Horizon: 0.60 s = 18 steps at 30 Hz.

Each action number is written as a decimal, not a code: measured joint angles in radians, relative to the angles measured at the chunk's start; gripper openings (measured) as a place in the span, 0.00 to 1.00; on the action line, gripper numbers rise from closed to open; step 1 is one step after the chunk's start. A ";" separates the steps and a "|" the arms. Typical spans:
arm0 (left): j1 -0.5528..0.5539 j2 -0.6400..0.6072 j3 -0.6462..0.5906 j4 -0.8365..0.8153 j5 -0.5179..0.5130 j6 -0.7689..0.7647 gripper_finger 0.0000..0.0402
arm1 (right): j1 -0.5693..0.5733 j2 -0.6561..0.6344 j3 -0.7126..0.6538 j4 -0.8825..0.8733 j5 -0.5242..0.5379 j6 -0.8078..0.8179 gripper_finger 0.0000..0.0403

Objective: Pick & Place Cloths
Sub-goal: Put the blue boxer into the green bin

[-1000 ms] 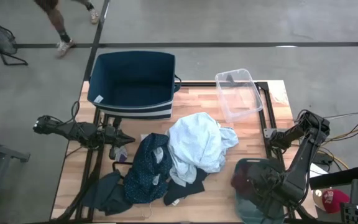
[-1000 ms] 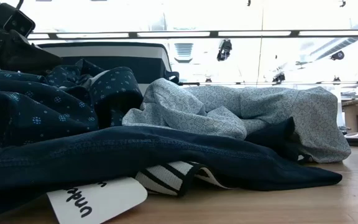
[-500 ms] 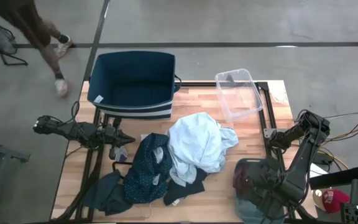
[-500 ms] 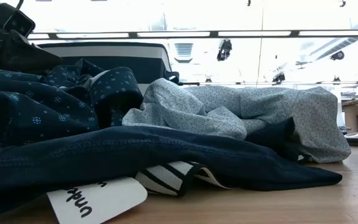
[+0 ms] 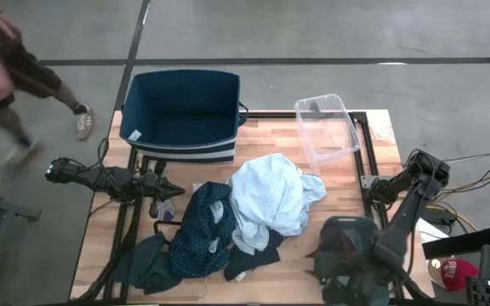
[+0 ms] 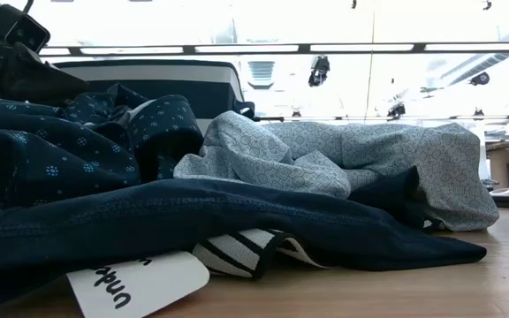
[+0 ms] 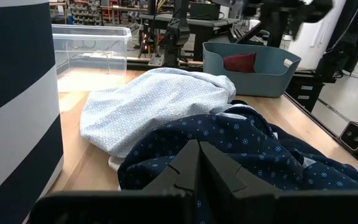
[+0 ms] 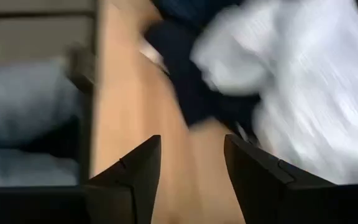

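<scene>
The cloths lie heaped in the middle of the wooden bench (image 5: 270, 136): a large pale-blue patterned shirt (image 5: 266, 195) bunched on top, a navy white-dotted garment (image 5: 201, 229) just left of it and touching it, a dark teal piece (image 5: 147, 262) at the near left edge, and a dark navy piece with a small white bit (image 5: 247, 259) poking out from under the shirt on the near side. One maroon cloth (image 7: 240, 61) already sits in the teal plastic tub (image 7: 253, 62) at the near right corner, so I judge that tub is one drop-off point and the pile is what remains to sort. The stiff navy fabric bin with white stripes (image 5: 181, 110) stands at the far left, open and seemingly empty, beside a clear plastic box (image 5: 326, 127) at the far right.

The left gripper (image 5: 164, 189) hovers just left of the dotted garment, its fingers (image 7: 194, 165) pressed together on nothing, as if waiting its turn. The right gripper (image 8: 188, 180) hangs over bare wood between the tub and the pile, fingers (image 8: 253, 171) apart and empty, which fits an arm heading for the next cloth.

Compared with a second ago, the right arm has swung across the tub toward the pile, covering the near part of the tub; the cloths and the left arm are unchanged, and a person (image 5: 7, 76) beyond the bench has walked further left
</scene>
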 joint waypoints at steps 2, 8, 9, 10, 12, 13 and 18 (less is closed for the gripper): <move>0.000 0.000 0.000 0.000 0.000 0.000 0.05 | -0.024 0.000 -0.032 0.134 -0.003 -0.121 0.39; 0.000 0.000 0.000 0.000 0.000 0.000 0.05 | -0.086 0.000 -0.104 0.291 -0.013 -0.282 0.34; 0.000 0.000 0.000 0.000 0.000 0.000 0.05 | -0.096 0.000 -0.118 0.306 -0.014 -0.293 0.34; 0.000 0.000 0.000 0.000 0.000 0.000 0.05 | -0.105 0.000 -0.133 0.327 -0.016 -0.306 0.33; 0.000 0.000 0.000 0.000 0.000 0.000 0.05 | -0.127 0.006 -0.165 0.388 -0.025 -0.338 0.32; 0.000 0.000 0.000 0.000 0.000 0.000 0.05 | -0.141 0.013 -0.181 0.422 -0.045 -0.359 0.31; 0.000 0.001 0.000 0.001 0.000 0.000 0.05 | -0.198 0.067 -0.215 0.523 -0.161 -0.398 0.29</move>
